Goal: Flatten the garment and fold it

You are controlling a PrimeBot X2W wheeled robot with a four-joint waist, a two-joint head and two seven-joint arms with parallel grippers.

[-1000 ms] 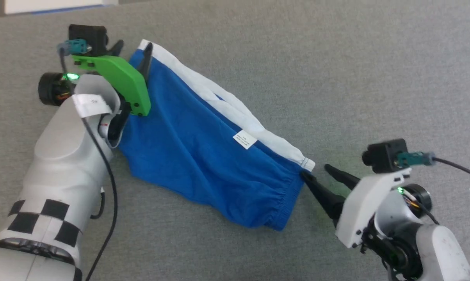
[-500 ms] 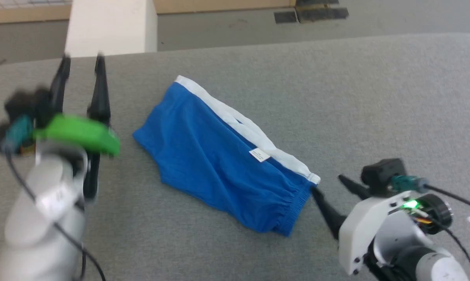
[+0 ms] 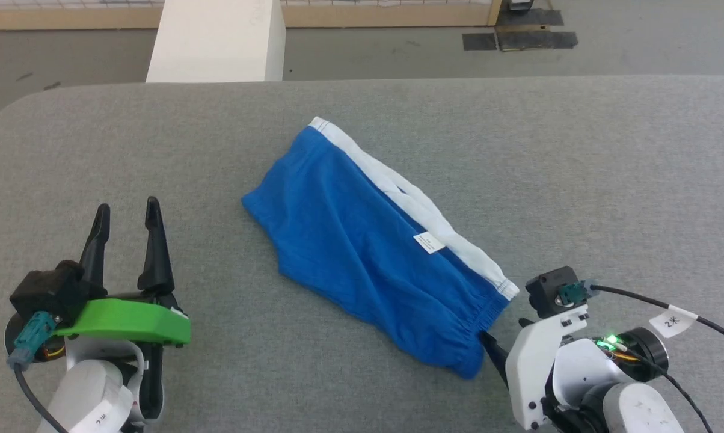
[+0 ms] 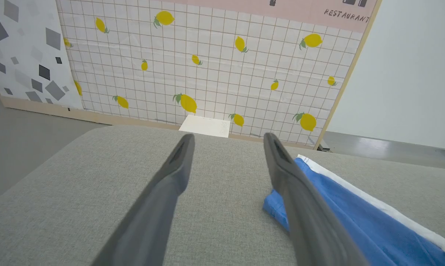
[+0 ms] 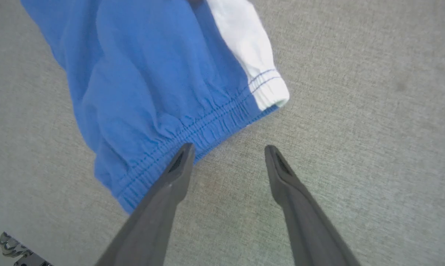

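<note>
The garment [image 3: 362, 252], bright blue shorts with a white side stripe and a small white label, lies slanted across the grey table, doubled over with some wrinkles. My left gripper [image 3: 127, 207] stands open at the near left, well apart from the garment, its jaws holding nothing. In the left wrist view the left gripper [image 4: 227, 138] points at the far table edge, with the garment [image 4: 337, 214] just right of its right finger. My right gripper [image 5: 228, 147] is open at the gathered hem of the garment [image 5: 152, 81], its left fingertip at the hem's edge. In the head view the right gripper [image 3: 503, 329] is partly hidden under its white mount.
The grey fabric table [image 3: 578, 180] has a rounded far-left corner. A white block [image 3: 217, 42] stands beyond its far edge, with grey floor behind. A tiled wall with lemon prints [image 4: 207, 55] faces the left wrist camera.
The head camera has tilted up, so the whole picture shifted. My left gripper has drawn back from the far end of the white stripe to the near left. The right gripper stays at the hem.
</note>
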